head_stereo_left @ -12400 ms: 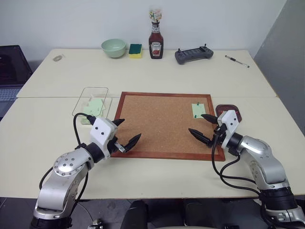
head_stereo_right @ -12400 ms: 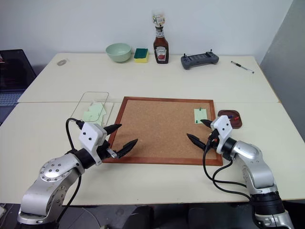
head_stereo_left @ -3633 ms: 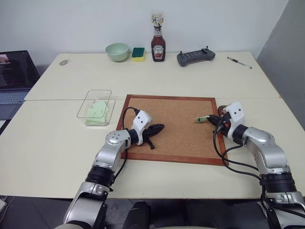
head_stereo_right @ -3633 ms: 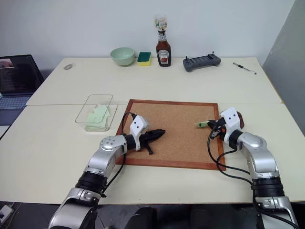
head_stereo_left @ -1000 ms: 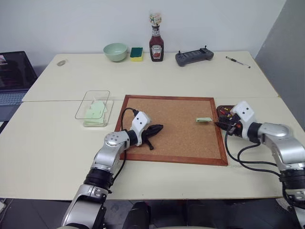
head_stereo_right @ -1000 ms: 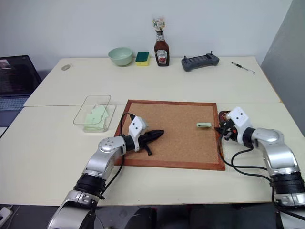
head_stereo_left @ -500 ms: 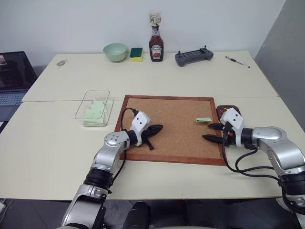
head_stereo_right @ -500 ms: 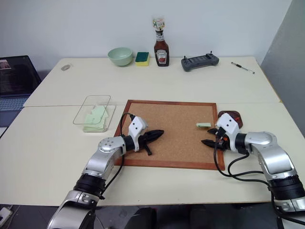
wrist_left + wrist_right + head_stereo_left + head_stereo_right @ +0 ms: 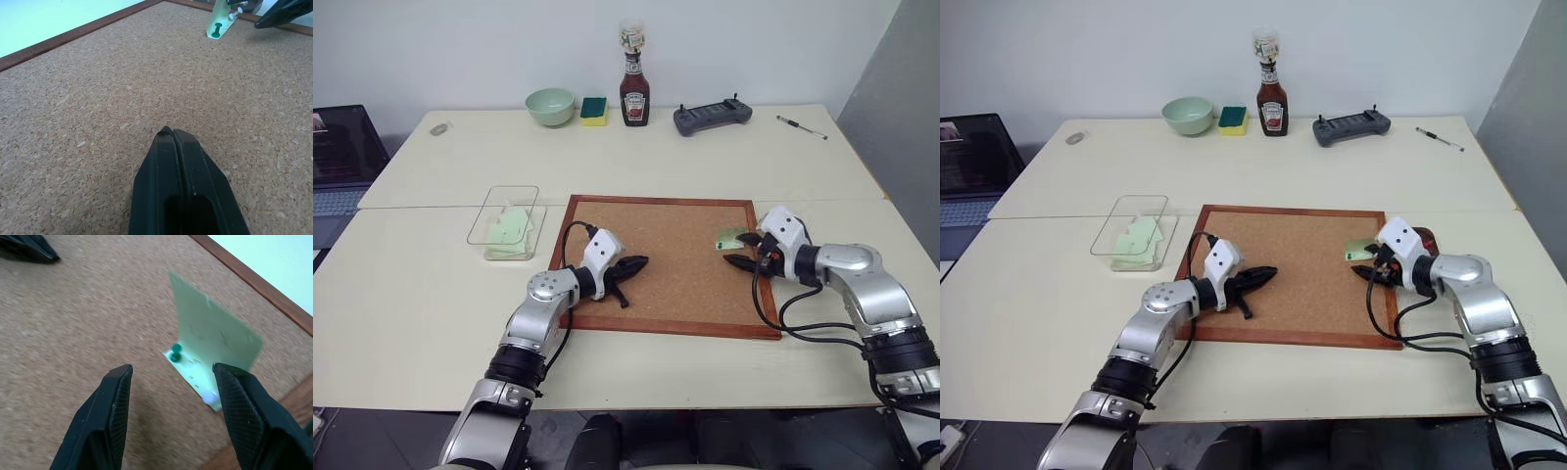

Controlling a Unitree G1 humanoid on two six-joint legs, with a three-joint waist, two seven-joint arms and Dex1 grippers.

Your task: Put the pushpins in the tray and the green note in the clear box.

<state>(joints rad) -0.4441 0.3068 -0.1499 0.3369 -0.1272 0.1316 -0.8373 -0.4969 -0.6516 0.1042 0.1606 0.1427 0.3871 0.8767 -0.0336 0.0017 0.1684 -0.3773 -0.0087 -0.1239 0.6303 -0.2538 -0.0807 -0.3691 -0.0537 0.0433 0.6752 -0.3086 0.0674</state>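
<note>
Corkboard: lies flat on the cream table, and I place everything else by it.
Green note: sits near the corkboard's far right corner, partly lifted off the cork so that one flap stands up. A green pushpin still holds it down at the fold.
Right gripper: hovers over the corkboard's right edge with its two black fingers spread apart and nothing between them. From its wrist the note and the pin lie just ahead of the fingertips, in line with the gap, not touching either finger.
Left gripper: rests low over the corkboard's near left part, fingers pressed together and empty, pointing across the cork toward the note, well apart from it.
Tray: dark reddish-brown, just off the corkboard's right edge, mostly hidden behind the right wrist.
Clear box: off the corkboard's left edge, on the table, with pale green paper inside.
Beyond the corkboard's far edge: a pale green bowl, a sponge, a ketchup bottle, a grey controller and a pen.
</note>
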